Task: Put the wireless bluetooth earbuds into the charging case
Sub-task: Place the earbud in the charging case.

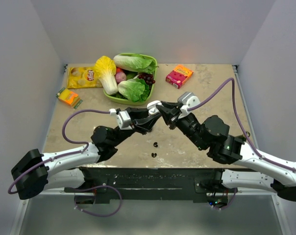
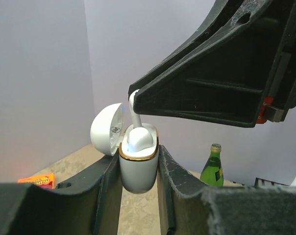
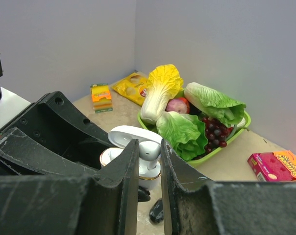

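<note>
While the left gripper (image 2: 138, 157) clamps the open-lidded charging case (image 2: 137, 174) mid-table, the right gripper (image 3: 148, 151) pinches a white earbud (image 2: 138, 138), seating it. Second insertion judged outstanding. Two unidentified dark pieces (image 1: 155, 144) lie at 6 o'clock.

Cannot see the upper end of the earbud (image 2: 139, 138) stem, buried under a finger of the right gripper (image 3: 148, 147). Through that gripper's finger gap, catch only the lid, gold rim and part of the body of the charging case (image 3: 126, 135); cannot see the rest. Cannot name the dark lump (image 3: 156, 211) just below it, half covered. From above, cannot identify two dark specks (image 1: 155, 144) nearward of both grippers: too small. Beyond the left gripper (image 2: 138, 159), lose the green bottle (image 2: 212, 171) base and most of an orange pack (image 2: 38, 180) behind its fingers.
</note>
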`<state>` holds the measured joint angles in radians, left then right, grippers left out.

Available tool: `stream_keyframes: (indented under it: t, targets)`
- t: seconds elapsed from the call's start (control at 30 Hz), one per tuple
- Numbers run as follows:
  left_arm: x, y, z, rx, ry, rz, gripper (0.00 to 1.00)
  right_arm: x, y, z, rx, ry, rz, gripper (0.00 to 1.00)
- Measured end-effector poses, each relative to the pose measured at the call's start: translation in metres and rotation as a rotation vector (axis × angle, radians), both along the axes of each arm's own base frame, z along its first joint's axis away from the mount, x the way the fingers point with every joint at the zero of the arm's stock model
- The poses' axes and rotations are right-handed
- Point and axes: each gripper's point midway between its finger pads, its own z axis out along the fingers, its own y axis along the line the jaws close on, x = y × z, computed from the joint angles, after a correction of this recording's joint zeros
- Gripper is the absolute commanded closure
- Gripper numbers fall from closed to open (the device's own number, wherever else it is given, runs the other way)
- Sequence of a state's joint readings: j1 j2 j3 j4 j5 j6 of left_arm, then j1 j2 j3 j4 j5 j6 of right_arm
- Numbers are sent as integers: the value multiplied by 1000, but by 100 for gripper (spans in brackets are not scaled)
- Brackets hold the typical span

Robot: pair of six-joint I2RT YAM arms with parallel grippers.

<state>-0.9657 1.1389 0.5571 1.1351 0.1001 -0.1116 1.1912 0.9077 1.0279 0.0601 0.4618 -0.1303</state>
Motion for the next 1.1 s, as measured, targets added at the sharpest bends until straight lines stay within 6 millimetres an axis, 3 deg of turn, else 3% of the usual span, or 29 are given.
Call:
stream_keyframes:
  t: [0.23,0.37,0.6,0.87,1.0,1.1]
  targets:
    - [0,-2,2,-3,-3,-3,100,-1,-2,2,13,4,1,75]
    - [0,-2,3,-5,-3,-1,100,-2,-2,1,17,13,4,63]
    - [0,-1,9,-21,-12,1,100,-3,-3,-4,4,31,0,53]
    - [3,-1,9,-26,-8,11,100,-2,-5,-3,31,54,-15,34]
    - [4,-3,6,-21,-4,11,100,-2,-11,18,111,77,-27,31]
    - [5,-4,4,-18,-2,11,100,-4,-21,49,207,80,-44,31]
